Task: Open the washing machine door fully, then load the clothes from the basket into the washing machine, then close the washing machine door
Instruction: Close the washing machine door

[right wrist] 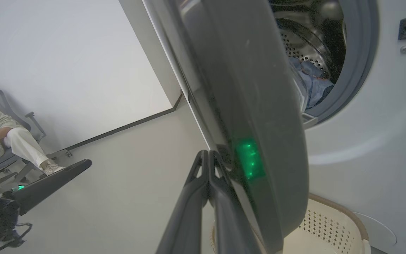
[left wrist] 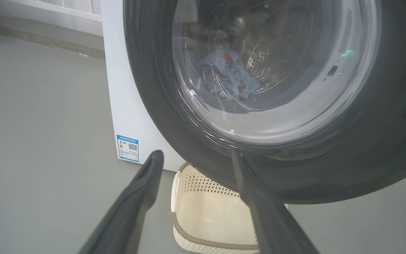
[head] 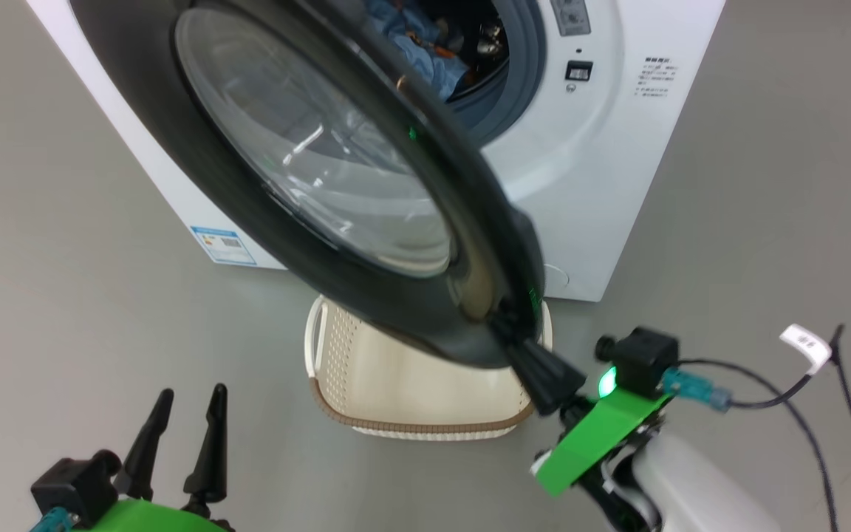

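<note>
Half open, the large round glossy-black door with bulging clear glass hangs above the cream perforated plastic basket. It looks rigid, heavy and slick, so push its outer rim, where the closed right end effector presses. Left end effector gapes, idle.

No wording is legible. The washing machine carries a blue label low on its white panel, with a QR code and a coloured scale; the print is too small to read. A block of small dark print right of the drum opening is illegible. A white cable tag bears blurred marks.
</note>
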